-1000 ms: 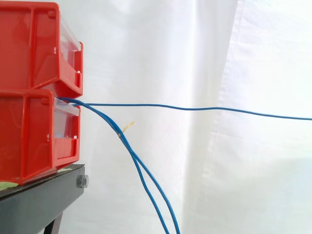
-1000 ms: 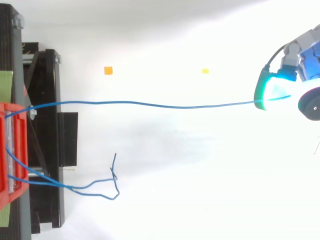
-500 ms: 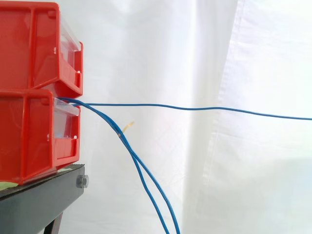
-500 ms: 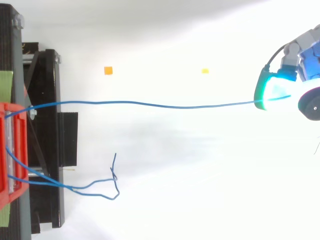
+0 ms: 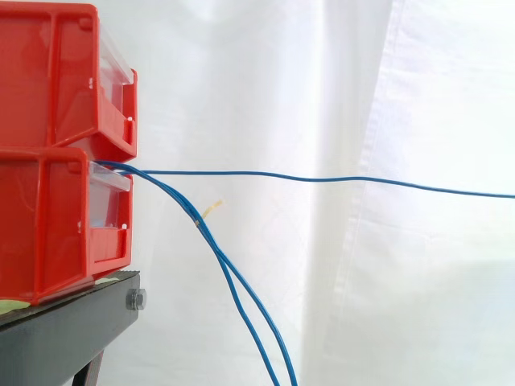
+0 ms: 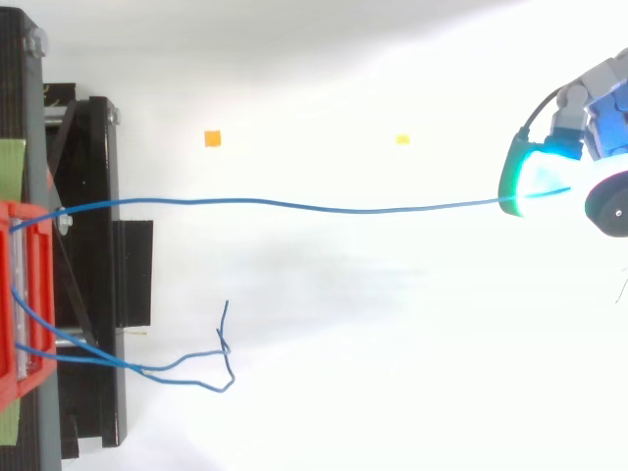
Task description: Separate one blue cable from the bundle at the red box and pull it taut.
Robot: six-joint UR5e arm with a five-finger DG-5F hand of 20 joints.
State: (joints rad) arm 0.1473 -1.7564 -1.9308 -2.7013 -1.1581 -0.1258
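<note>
Nearest, the loose cables (image 5: 211, 241) droop from the lower red box (image 5: 48, 225) at the edge of the black stand (image 5: 64, 330) and hang slack below it. Behind them the separated blue cable (image 6: 294, 206) leaves the same box mouth and runs almost level, with a faint sag, well out from the stand. Thin, light and limp, probably slick, so a firm pinch near the free end looks right. The hand (image 6: 601, 108) sits far from the stand, its fingers (image 6: 535, 177) closed in a pinch on that end, wrist beyond in line with the cable.
</note>
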